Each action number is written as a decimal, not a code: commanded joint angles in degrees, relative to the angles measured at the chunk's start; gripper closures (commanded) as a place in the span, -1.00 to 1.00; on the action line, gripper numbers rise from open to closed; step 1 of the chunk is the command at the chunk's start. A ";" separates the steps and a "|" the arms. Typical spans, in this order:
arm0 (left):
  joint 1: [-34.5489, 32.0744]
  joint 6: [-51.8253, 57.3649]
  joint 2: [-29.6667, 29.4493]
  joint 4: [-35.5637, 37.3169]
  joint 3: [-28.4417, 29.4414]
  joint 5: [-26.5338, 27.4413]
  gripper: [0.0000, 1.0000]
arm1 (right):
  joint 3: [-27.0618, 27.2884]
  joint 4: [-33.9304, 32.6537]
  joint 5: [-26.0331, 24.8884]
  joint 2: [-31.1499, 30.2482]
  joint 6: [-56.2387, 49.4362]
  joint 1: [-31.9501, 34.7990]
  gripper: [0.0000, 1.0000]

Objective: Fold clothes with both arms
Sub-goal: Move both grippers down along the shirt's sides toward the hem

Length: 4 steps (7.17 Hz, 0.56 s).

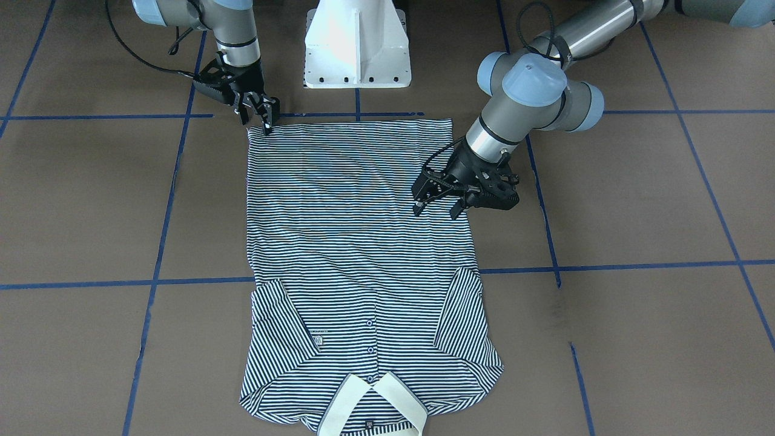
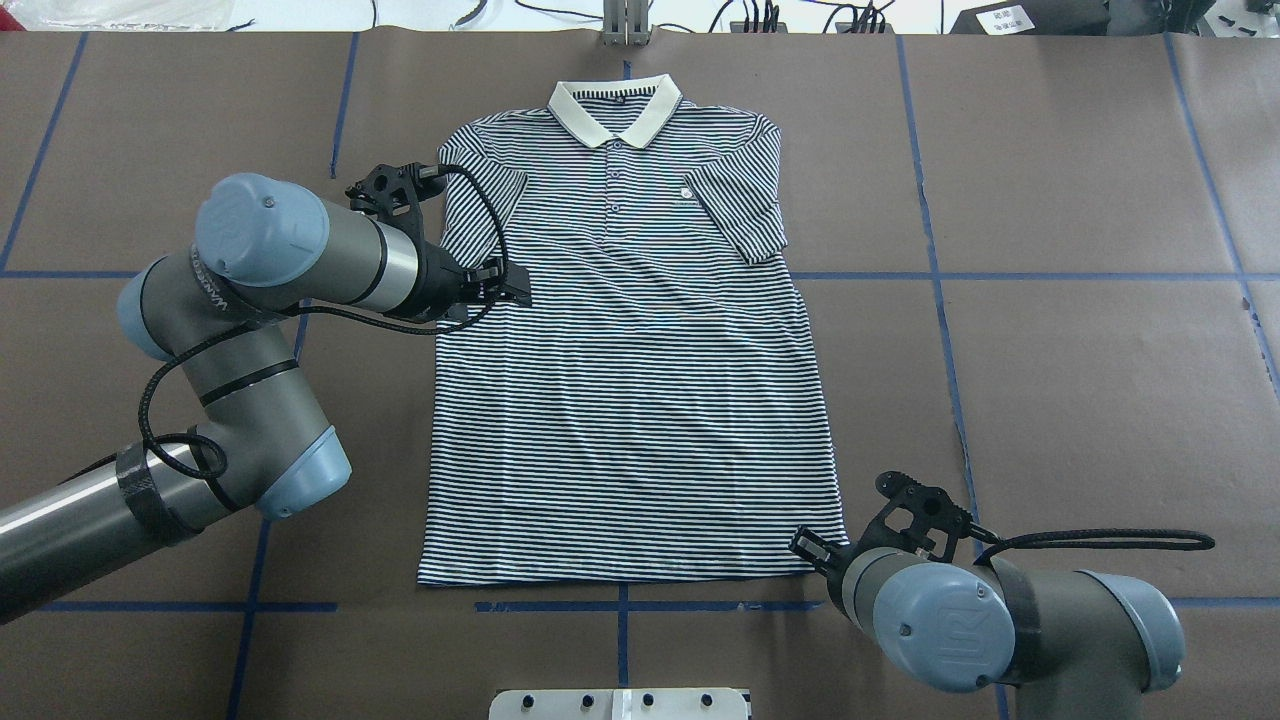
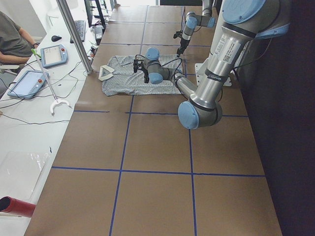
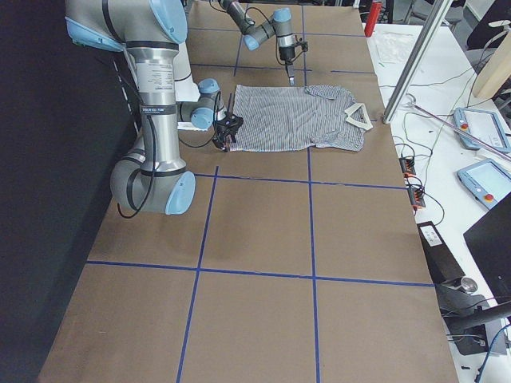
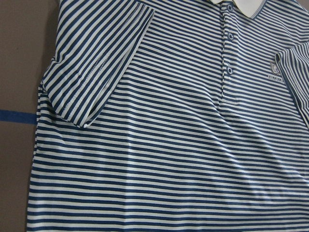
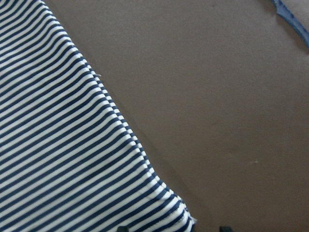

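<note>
Both sets of jaws read open on my feeds. My left black two-finger gripper (image 1: 437, 212) hovers above the side edge of the navy-and-white striped polo shirt (image 2: 630, 400), spread flat, front up, on the brown blue-taped table (image 2: 1050, 400). My right black two-finger gripper (image 1: 257, 120) straddles its hem corner, one fingertip either side.

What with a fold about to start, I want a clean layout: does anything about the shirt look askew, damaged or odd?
Nothing stands out. The striped polo shirt lies flat, face up, both sleeves folded inward onto its body, with only soft ripples across the middle. No tear or stain shows.
</note>
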 commanded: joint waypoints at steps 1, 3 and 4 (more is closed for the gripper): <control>0.01 0.13 0.72 -0.07 -0.09 -0.05 -0.73 | -0.22 0.00 0.05 -0.03 0.01 0.10 0.08; 0.01 0.13 0.72 -0.07 -0.09 -0.05 -0.72 | 0.57 -0.09 0.14 -0.38 -0.08 0.36 1.00; 0.01 0.13 0.98 -0.07 -0.09 -0.05 -0.72 | 0.49 0.00 0.14 -0.55 -0.08 0.36 1.00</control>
